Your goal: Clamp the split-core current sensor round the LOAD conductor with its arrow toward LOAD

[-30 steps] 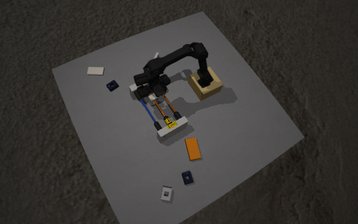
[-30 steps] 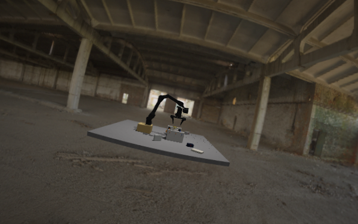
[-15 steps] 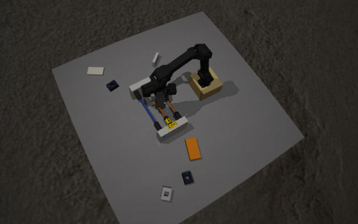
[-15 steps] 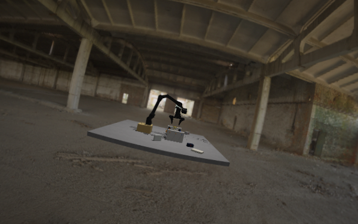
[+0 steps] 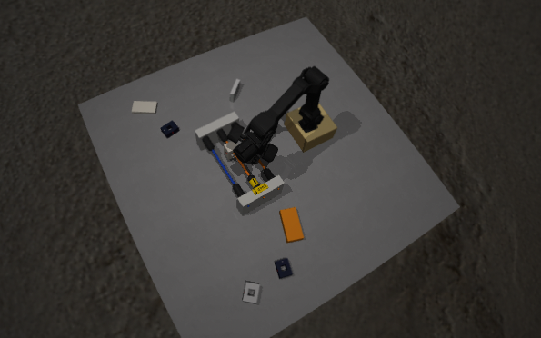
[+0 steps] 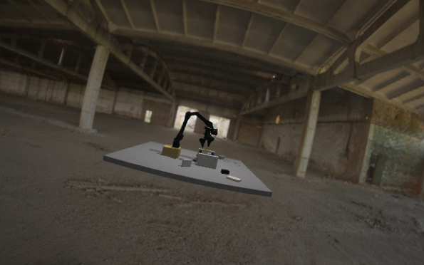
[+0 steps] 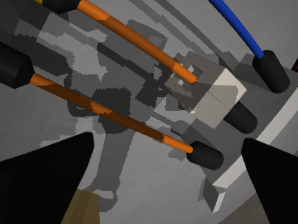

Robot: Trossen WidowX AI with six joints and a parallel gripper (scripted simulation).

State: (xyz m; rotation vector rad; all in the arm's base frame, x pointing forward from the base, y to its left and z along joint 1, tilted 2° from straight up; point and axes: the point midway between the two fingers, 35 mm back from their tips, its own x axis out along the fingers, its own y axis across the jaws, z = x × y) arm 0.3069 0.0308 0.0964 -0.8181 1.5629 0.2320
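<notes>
The split-core sensor [image 7: 209, 95] [image 5: 229, 151], a small grey and beige block, sits round the middle orange conductor [image 7: 127, 32] [image 5: 244, 170]. That conductor carries a yellow sleeve with a black arrow [image 5: 255, 183] at its far end. A second orange conductor [image 7: 100, 111] and a blue conductor [image 7: 222, 12] [image 5: 223, 166] run beside it. My gripper [image 7: 168, 143] [image 5: 245, 154] [image 6: 207, 143] is open and empty; it hangs off to one side of the sensor, which is not between the fingers. I see no arrow on the sensor.
The conductors span two white end blocks [image 5: 216, 124] [image 5: 267, 196] [image 6: 207, 161]. The arm stands on a tan base [image 5: 316, 134] [image 6: 171, 152]. An orange block [image 5: 291, 223], two dark blue squares [image 5: 169, 129] [image 5: 283, 267], a white square [image 5: 251, 288], a pale slab [image 5: 145, 106] and an upright white block [image 5: 235, 88] lie around.
</notes>
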